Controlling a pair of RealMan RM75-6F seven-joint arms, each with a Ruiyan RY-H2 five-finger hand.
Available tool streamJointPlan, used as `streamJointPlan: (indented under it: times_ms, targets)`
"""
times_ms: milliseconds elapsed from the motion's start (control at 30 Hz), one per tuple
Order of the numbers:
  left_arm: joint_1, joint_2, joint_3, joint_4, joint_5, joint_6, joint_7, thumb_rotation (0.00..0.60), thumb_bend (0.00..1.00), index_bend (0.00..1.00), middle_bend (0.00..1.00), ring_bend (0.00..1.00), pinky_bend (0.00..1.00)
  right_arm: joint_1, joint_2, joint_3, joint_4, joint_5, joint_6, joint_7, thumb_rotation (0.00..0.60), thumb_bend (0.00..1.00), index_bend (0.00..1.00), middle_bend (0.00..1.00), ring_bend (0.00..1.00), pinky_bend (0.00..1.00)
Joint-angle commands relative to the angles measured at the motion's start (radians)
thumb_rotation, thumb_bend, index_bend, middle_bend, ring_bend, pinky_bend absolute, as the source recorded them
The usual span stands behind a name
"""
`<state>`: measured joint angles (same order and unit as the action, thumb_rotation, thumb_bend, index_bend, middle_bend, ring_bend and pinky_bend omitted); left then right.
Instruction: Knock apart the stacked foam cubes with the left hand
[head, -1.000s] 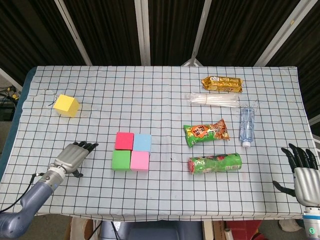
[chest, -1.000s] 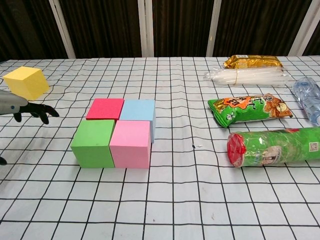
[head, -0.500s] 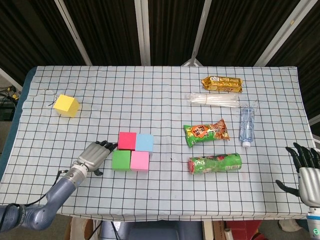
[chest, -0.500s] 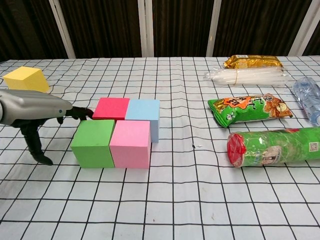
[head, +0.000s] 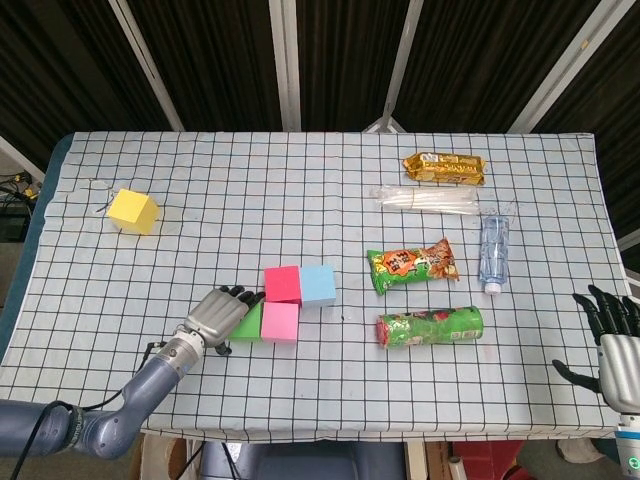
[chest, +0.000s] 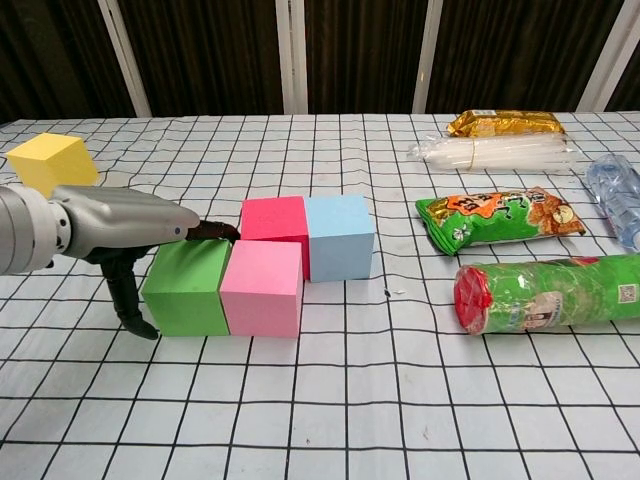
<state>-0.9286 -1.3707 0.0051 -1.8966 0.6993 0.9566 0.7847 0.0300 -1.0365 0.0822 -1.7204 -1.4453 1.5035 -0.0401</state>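
Observation:
Four foam cubes sit mid-table: a red cube (head: 283, 284) (chest: 274, 223) and a blue cube (head: 318, 284) (chest: 339, 236) behind, a green cube (head: 244, 320) (chest: 189, 286) and a pink cube (head: 280, 321) (chest: 262, 288) in front. The red and blue pair stands offset to the right of the front pair. My left hand (head: 218, 314) (chest: 125, 227) reaches in from the left over the green cube, fingers extended, its fingertips (chest: 222, 231) touching the red cube's left side. It holds nothing. My right hand (head: 612, 340) hangs open at the table's right front edge.
A yellow cube (head: 133, 211) (chest: 51, 164) lies far left. On the right are a green chip can (head: 430, 326), a green snack bag (head: 412, 264), a water bottle (head: 493, 251), a clear plastic packet (head: 428, 201) and a gold packet (head: 444, 167).
My left hand has swept rightward across the table and pushed the red and blue cubes to the right, out of line with the green and pink ones. The right hand stayed put.

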Motion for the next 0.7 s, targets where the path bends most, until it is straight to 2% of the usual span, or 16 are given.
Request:
streamJointPlan:
  times_ms: [33,167,400,567,700]
  targets:
    - [-0.006,-0.007,0.003,0.003,-0.003,0.012,0.009,0.6,0.03,0.06,0.25,0.21,0.33,-0.001,0.001,0.0,0.0,0.001,0.0,0.003,0.6,0.06,0.17,0.09,0.1,0.0]
    - [-0.004,-0.016,0.004,0.009,0.009,0.037,0.006,0.6,0.13,0.13,0.35,0.3,0.43,0.0,0.001,0.001,0.002,0.002,-0.002,0.008,0.6,0.06,0.17,0.09,0.1,0.0]
    - [0.006,0.001,0.007,0.012,0.037,0.072,-0.005,0.6,0.24,0.22,0.45,0.37,0.47,0.006,0.005,-0.004,0.0,0.0,-0.021,0.019,0.6,0.06,0.17,0.09,0.11,0.0]
    - [0.021,0.028,0.006,0.019,0.055,0.086,-0.033,0.6,0.26,0.22,0.46,0.38,0.48,0.008,0.01,-0.009,-0.003,-0.003,-0.029,0.022,0.6,0.06,0.17,0.09,0.11,0.0]
    - [0.045,0.09,0.004,0.004,0.083,0.113,-0.067,0.6,0.26,0.19,0.42,0.37,0.46,0.008,0.008,-0.005,-0.003,0.0,-0.025,0.022,0.6,0.06,0.17,0.09,0.11,0.0]
